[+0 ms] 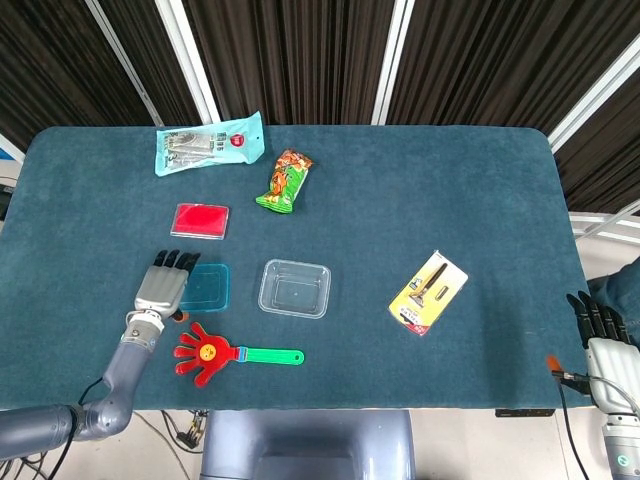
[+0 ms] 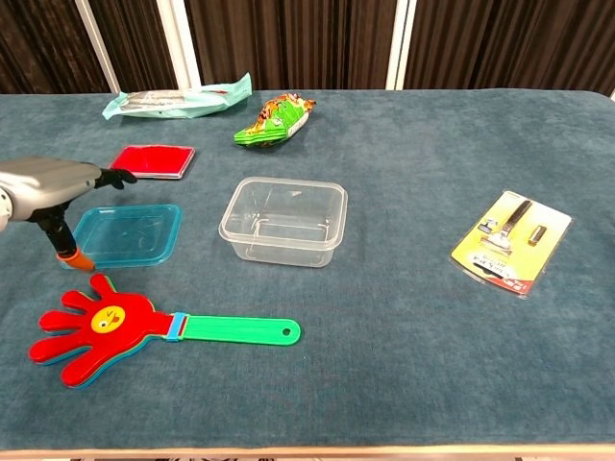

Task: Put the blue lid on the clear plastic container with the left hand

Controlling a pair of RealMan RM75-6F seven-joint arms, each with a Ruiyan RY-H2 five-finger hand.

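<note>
From the head view, the left hand [image 1: 160, 290] is hovering flat over the left edge of the blue lid [image 1: 207, 287], fingers [image 1: 176, 260] stretched forward and close together, holding nothing. The lid is lying on the blue felt-like surface [image 1: 420, 180], just left of the clear plastic container [image 1: 295, 288] — so the task looks barely begun: gripping, lifting and seating the lid all remain. The right hand [image 1: 604, 345] is held up at the surface's right edge; whether its fingers are apart I cannot tell.

From the chest view, the left hand [image 2: 53, 182] is poised above the lid [image 2: 130, 233], its orange-tipped thumb pointing down at the near left corner. The lid is thin, translucent, a rounded square with a raised rim; the container [image 2: 284, 221] is glossy, rounded-rectangular and empty. A red-and-green plastic hand clapper [image 2: 135, 327] is lying just in front of the lid.
</note>
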